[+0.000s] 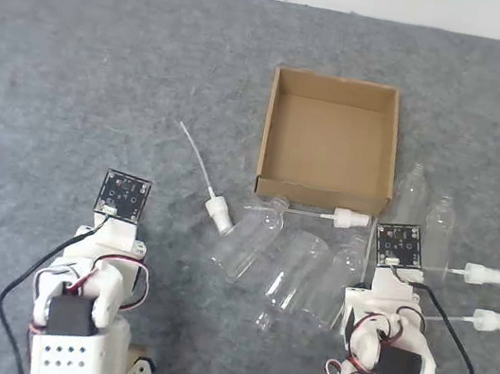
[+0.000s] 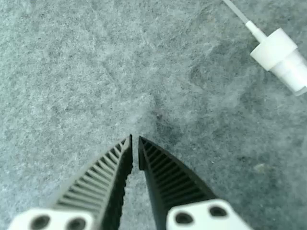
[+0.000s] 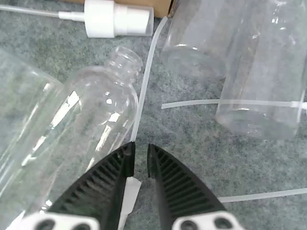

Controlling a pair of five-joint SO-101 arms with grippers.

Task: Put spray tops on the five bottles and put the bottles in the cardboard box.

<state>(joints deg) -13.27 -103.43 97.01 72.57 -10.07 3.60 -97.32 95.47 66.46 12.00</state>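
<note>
On the grey felt table (image 1: 77, 72), the cardboard box (image 1: 266, 132) holds nothing yet; three clear bottles (image 1: 251, 240) lie just in front of it, two upright bottles (image 1: 439, 223) stand by its right wall, and the spray tops (image 1: 220, 213) lie loose, none fitted. My left gripper (image 2: 135, 139) hangs over bare felt, my right gripper (image 3: 140, 146) just beside a lying bottle (image 3: 91, 110) and a thin dip tube (image 3: 144, 91), both nearly closed on nothing. I judge a nudge could roll that bottle away, or a finger could snag the tube and drag its top.
</note>
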